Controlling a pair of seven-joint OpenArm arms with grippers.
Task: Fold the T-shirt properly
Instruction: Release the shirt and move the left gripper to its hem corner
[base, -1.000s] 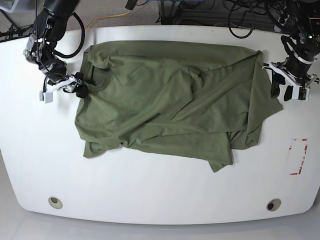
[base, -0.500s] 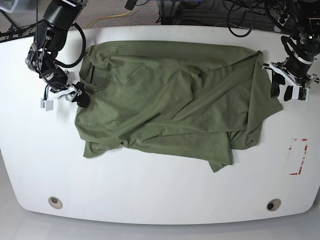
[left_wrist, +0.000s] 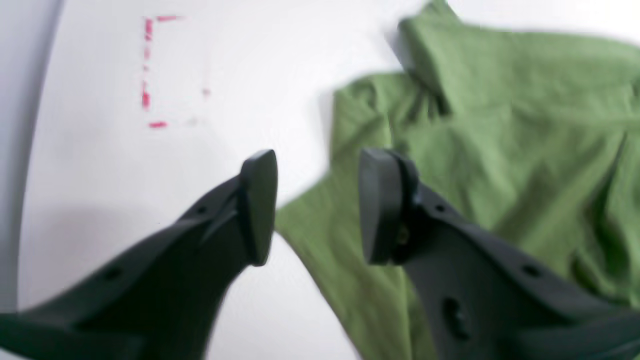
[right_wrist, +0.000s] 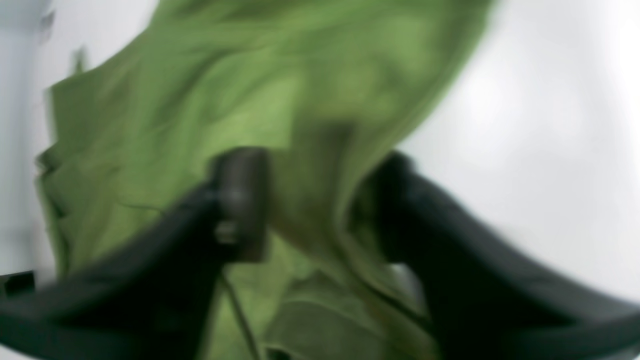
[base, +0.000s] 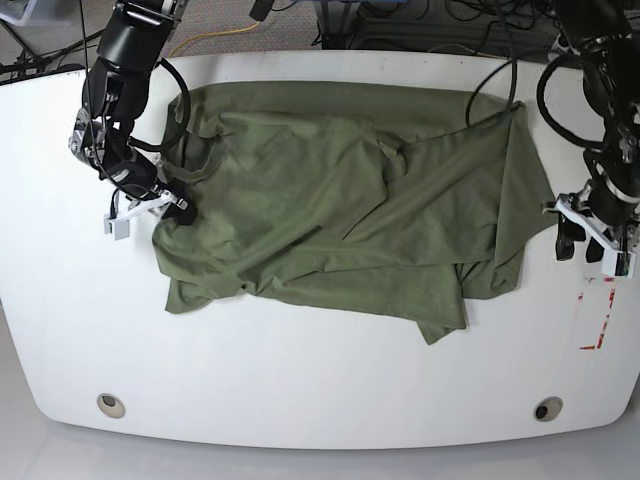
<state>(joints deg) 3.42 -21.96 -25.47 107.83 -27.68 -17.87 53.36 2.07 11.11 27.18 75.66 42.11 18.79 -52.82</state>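
Both grippers risk a poor pinch: the right gripper (right_wrist: 315, 205) has T-shirt (base: 340, 200) cloth between half-parted jaws, not visibly clamped, so it may slip. The left gripper (left_wrist: 317, 205) stands released over the hem edge, with the bare table (left_wrist: 100, 150) to one side, and may close on nothing.

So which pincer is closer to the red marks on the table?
The left pincer. It hangs right above the red marks, just off the T-shirt's edge. The right pincer is far across, at the shirt's other end.
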